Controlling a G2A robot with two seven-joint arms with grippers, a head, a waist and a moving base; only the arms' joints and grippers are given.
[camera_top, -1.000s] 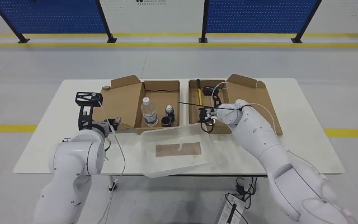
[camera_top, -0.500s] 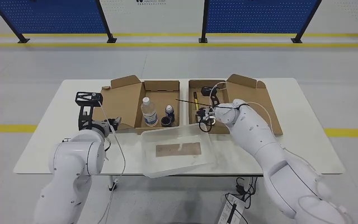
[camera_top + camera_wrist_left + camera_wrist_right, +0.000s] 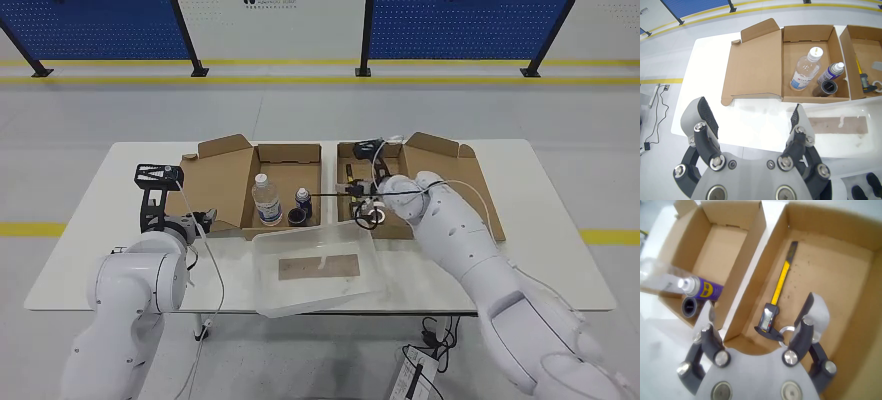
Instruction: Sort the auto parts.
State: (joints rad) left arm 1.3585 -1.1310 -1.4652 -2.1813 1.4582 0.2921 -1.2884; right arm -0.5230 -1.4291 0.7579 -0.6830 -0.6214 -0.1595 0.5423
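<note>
The right tool (image 3: pixel 759 302) hangs released and empty, fingers spread wide, above the near edge of the right open brown cardboard box (image 3: pixel 829 220). In that box a yellow-and-black digital caliper (image 3: pixel 780 283) lies flat along the wall nearest the other box. A small silver ring (image 3: pixel 786 328) lies touching its jaw end.

The left open brown cardboard box (image 3: pixel 804 32) holds three upright items close together at its near right corner: a clear plastic bottle with a white cap (image 3: pixel 805 72), a purple spray can (image 3: pixel 830 73) and a short black cylinder (image 3: pixel 826 88).

A clear plastic tray (image 3: pixel 290 295) sits on the white counter (image 3: pixel 560 270) just in front of both boxes. The left tool (image 3: pixel 750 111) hangs released and empty over the counter's near left part, beside the tray.
</note>
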